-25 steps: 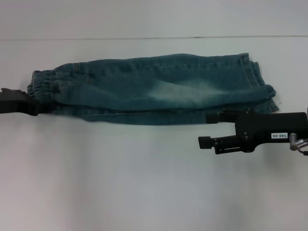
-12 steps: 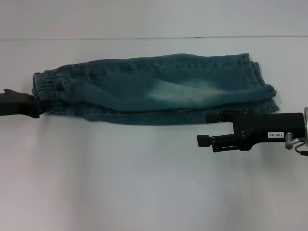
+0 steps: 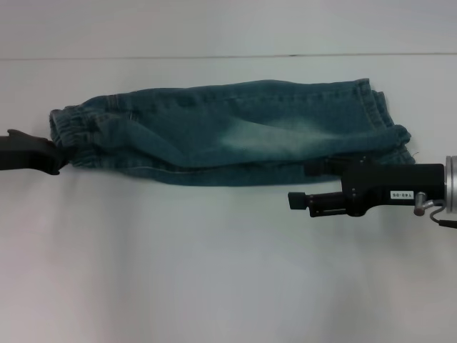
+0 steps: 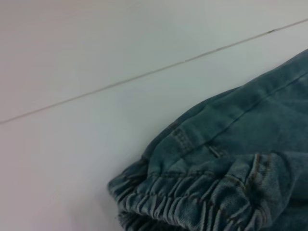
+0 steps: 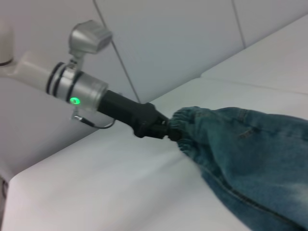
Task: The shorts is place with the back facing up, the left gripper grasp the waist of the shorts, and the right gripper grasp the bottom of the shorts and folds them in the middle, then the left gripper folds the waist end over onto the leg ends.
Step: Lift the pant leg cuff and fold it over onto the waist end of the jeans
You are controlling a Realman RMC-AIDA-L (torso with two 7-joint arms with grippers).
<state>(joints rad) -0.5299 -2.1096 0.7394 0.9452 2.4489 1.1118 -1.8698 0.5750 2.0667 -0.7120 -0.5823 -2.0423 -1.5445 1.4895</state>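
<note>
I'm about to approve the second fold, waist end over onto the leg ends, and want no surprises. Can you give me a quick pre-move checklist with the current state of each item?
1. First fold done: the denim shorts lie as a doubled long strip on the white table. Ok.
2. Left gripper at the elastic waistband: its tip meets the gathered fabric. Ok.
3. Left grip secure: finger closure is hidden. Cannot tell.
4. Right gripper let go: fingers spread, but the farther finger sits right at the shorts' near edge. Cannot tell whether it is free of the cloth.
5. Leg hems lying flat to receive the waist: roughly stacked, slightly bunched. Ok.
</note>
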